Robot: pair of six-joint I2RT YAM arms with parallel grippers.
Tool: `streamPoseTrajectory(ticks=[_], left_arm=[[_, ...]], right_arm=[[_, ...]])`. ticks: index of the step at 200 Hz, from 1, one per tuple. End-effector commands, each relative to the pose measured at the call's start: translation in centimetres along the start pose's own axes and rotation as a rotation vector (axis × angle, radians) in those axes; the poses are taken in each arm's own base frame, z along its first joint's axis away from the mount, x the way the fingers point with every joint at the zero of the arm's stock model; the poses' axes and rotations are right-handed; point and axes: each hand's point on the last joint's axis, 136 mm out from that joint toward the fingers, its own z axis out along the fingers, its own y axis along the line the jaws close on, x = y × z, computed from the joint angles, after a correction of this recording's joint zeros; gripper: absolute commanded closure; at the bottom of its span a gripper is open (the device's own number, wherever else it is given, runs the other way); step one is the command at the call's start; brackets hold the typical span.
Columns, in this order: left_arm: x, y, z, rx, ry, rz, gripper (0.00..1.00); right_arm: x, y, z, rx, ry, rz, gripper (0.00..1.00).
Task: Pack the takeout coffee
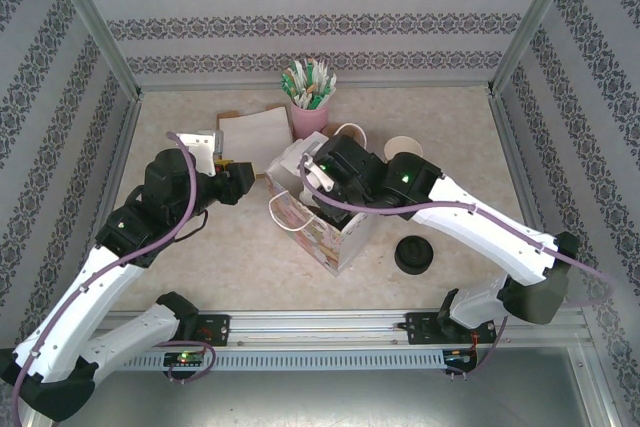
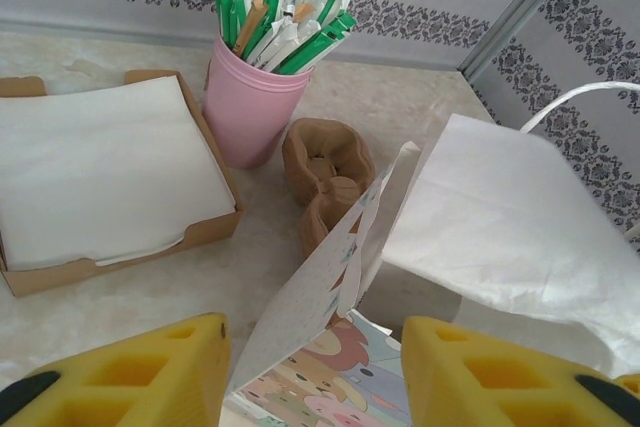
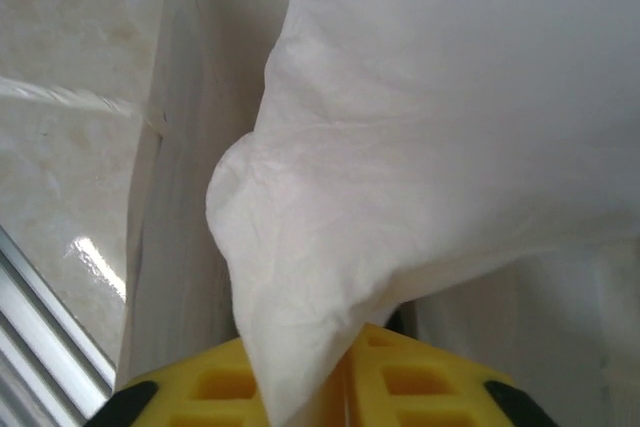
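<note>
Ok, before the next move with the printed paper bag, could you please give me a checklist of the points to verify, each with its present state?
1. right gripper shut on the white paper of the printed paper bag: ok.
2. left gripper closed on the bag's printed edge: not ok, the open jaws are clear of the bag.
3. Bag mouth wide enough for the cup: cannot tell, the right arm covers it from above.
4. cream paper cup and separate round black plastic lid on the beige table, right of the bag, free of both grippers: ok.
</note>
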Motion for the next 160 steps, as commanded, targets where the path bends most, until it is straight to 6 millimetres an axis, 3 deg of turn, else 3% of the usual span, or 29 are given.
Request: streamPoseTrajectory(ticks=[1, 53, 89, 135, 144, 160], left_arm=[[-0.7, -0.7, -0.6, 0.018, -0.013, -0.006, 0.51], [-0.8, -0.7, -0.6, 0.016, -0.012, -0.006, 0.52], [-0.9, -0.8, -0.6, 0.022, -0.020, -0.011, 0.53], [-1.0, -1.0, -0.4, 0.031, -0.014, -0.017, 0.57], [-1.0, -1.0, -0.3, 0.031, -0.014, -0.017, 0.57], [-0.9, -0.9, -0.3, 0.027, -0.011, -0.012, 0.55]], right_arm=[[1.3, 0.0, -0.4, -0.016, 0.018, 0.048, 0.81], [0.9, 2.2, -0.4, -0.143, -0.004, 0.066, 0.81], [2.4, 3.6, 1.1, -0.175, 0.080, 0.028, 0.88], [3.8, 1.7, 2.1, -0.106, 0.166, 0.092, 0.93], [3.7, 1.4, 2.1, -0.103, 0.161, 0.114, 0.90], [3.3, 0.9, 1.9, -0.099, 0.141, 0.138, 0.77]])
